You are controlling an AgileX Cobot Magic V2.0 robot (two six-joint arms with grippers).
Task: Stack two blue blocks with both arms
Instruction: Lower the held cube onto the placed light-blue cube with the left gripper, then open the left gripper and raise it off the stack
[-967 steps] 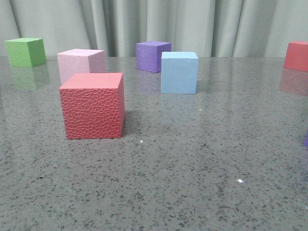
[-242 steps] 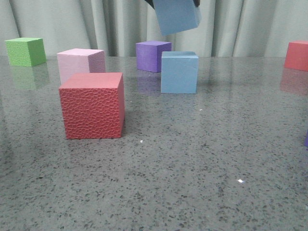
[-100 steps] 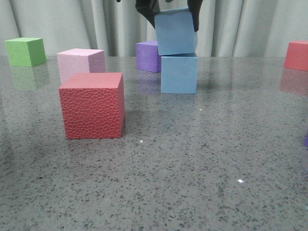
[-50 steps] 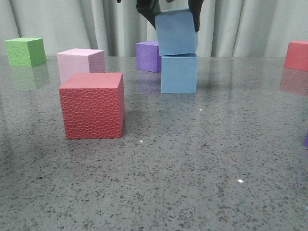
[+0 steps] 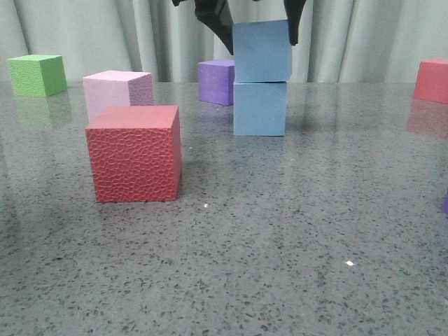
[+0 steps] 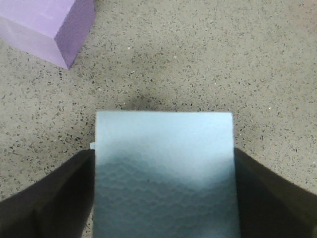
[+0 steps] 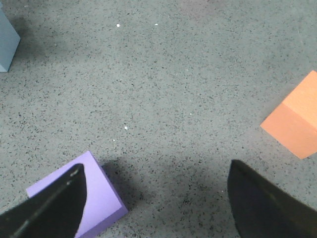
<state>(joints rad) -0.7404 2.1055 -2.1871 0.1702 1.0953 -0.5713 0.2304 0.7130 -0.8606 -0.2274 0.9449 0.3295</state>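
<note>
One pale blue block (image 5: pixel 262 51) rests level on top of the other blue block (image 5: pixel 260 108) at the middle back of the table. My left gripper (image 5: pixel 262 42) comes down from above, its dark fingers pressed against both sides of the upper block. In the left wrist view that block (image 6: pixel 163 148) fills the gap between the fingers (image 6: pixel 54 198), and only a sliver of the lower block (image 6: pixel 92 146) shows beneath it. My right gripper (image 7: pixel 156 198) hangs open over bare table, holding nothing, and does not show in the front view.
A purple cube (image 5: pixel 217 80) stands just behind the stack. A red textured cube (image 5: pixel 134 152), a pink cube (image 5: pixel 115 91) and a green cube (image 5: pixel 36 75) are to the left, and a red cube (image 5: pixel 431 80) at the far right. Under my right gripper lie a purple cube (image 7: pixel 99 198) and an orange cube (image 7: pixel 297 119).
The left gripper brought the second blue block down, tilted, onto the first. The block has now settled level and square on it, with the fingers still at its sides.
</note>
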